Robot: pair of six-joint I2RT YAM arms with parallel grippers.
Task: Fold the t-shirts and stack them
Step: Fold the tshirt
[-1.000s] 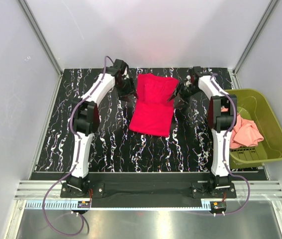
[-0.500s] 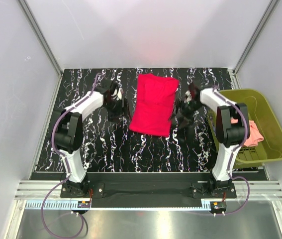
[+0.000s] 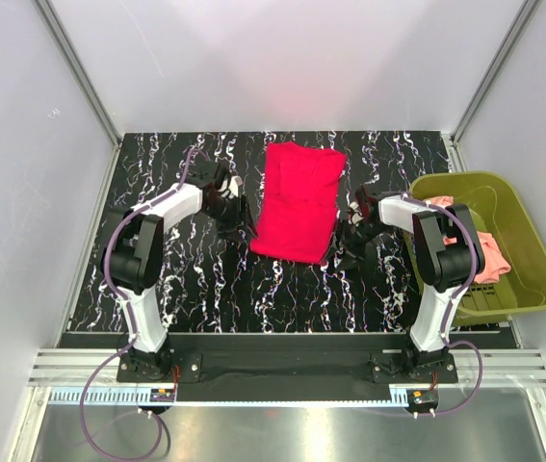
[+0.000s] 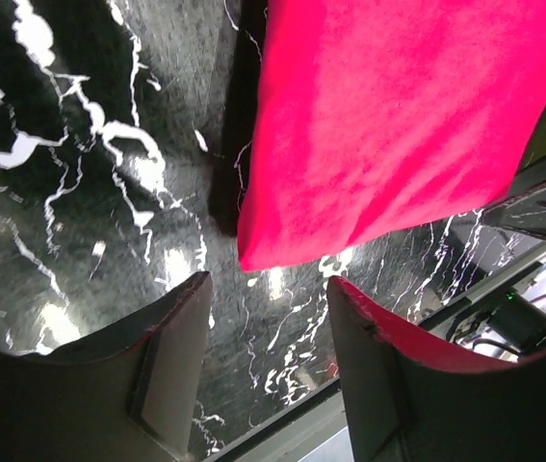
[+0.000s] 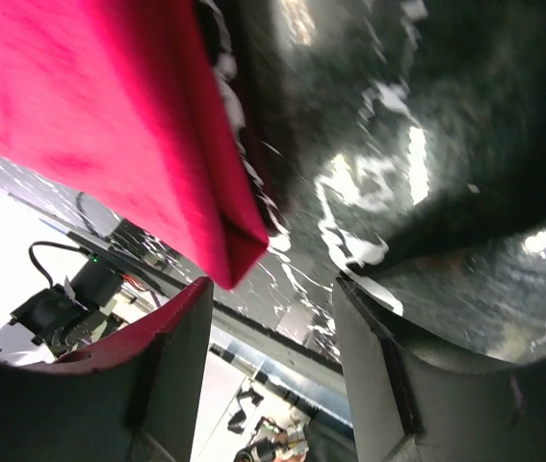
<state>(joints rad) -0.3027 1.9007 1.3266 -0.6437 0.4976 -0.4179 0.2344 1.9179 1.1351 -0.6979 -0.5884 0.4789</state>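
Observation:
The crimson red t-shirt (image 3: 298,201) lies folded into a long rectangle on the black marbled table. It also shows in the left wrist view (image 4: 388,125) and the right wrist view (image 5: 109,115). My left gripper (image 3: 238,223) is open and empty, low at the shirt's near left corner. My right gripper (image 3: 351,243) is open and empty, low at the shirt's near right corner. The salmon-pink t-shirt (image 3: 485,253) lies crumpled in the olive-green basket (image 3: 533,241), partly hidden behind my right arm.
The basket stands at the table's right edge, just right of my right arm. White walls close in the table at the back and both sides. A black rail runs along the table's near edge (image 3: 282,339).
Both grippers have moved from about the middle of the shirt's sides down to its near corners. The shirt lies as before.

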